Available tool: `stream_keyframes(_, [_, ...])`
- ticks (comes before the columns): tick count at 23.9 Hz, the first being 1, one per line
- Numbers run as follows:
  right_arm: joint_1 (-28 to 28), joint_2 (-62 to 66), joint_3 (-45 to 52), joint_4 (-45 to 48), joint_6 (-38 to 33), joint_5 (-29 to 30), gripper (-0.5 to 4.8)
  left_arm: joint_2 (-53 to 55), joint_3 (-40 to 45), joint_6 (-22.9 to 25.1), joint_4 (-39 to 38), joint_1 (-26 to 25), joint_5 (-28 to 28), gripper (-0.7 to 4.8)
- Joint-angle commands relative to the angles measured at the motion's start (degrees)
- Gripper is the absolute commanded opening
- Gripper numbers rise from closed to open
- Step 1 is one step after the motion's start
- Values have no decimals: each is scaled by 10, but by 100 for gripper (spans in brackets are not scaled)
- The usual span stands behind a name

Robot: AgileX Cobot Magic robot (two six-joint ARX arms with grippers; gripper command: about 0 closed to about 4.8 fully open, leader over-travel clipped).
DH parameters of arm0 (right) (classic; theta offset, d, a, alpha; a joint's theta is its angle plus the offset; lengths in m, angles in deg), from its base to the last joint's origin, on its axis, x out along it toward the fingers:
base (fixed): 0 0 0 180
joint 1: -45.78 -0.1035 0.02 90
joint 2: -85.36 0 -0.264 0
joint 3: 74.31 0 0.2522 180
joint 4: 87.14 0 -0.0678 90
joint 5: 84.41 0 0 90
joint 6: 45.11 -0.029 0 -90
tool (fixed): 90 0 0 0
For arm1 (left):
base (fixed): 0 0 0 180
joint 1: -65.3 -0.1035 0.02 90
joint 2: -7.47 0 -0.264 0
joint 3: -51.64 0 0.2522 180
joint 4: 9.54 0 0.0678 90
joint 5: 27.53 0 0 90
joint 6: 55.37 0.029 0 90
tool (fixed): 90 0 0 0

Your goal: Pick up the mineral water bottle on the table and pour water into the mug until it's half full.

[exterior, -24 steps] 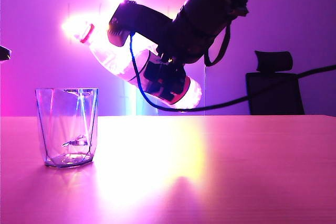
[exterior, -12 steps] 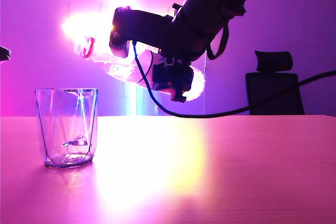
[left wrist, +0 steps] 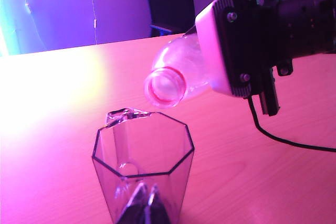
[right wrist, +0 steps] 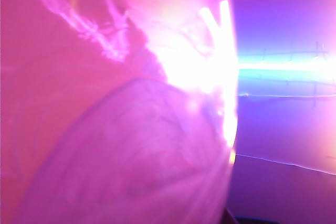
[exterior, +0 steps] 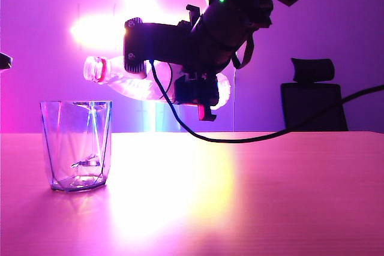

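Purple and magenta light washed the room, with a hard glare on the back wall and a dark office chair [exterior: 315,97] behind the table [exterior: 270,196], whose smooth top read pink-orange. Near the left side of the exterior view the mug [exterior: 77,145], a clear faceted tumbler without a handle, stood upright on the tabletop; a little liquid seemed to lie at its base, though the level was hard to judge.

Above and just to the right of the mug, the right gripper [exterior: 195,91] held the mineral water bottle [exterior: 129,81] clear of the table, tipped almost level, its jaws clamped around the lower body. The bottle's uncapped mouth with its red neck ring pointed toward the mug and hung over the rim nearest it, as the left wrist view showed. No stream of water could be made out.

No label text or brand was legible anywhere: glare and the gripper hid the bottle's side, and the right wrist view was filled by blurred pink plastic.

The left gripper showed as a small dark tip [exterior: 5,60] at the exterior view's left edge; its closed fingertips also showed at the bottom of the left wrist view.
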Motion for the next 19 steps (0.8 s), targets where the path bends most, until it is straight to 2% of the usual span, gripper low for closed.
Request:
stream_keyframes(1, [-1,-7,-7,39,28,-5,260,1,-2,-2,5,0,2,-2])
stream_keyframes(8, [-1,-7,-7,52,77,-18,260,1,-2,-2,5,0,2,-2])
stream_keyframes(19, [-1,-7,-7,51,94,-61,260,1,-2,-2,5,0,2,-2])
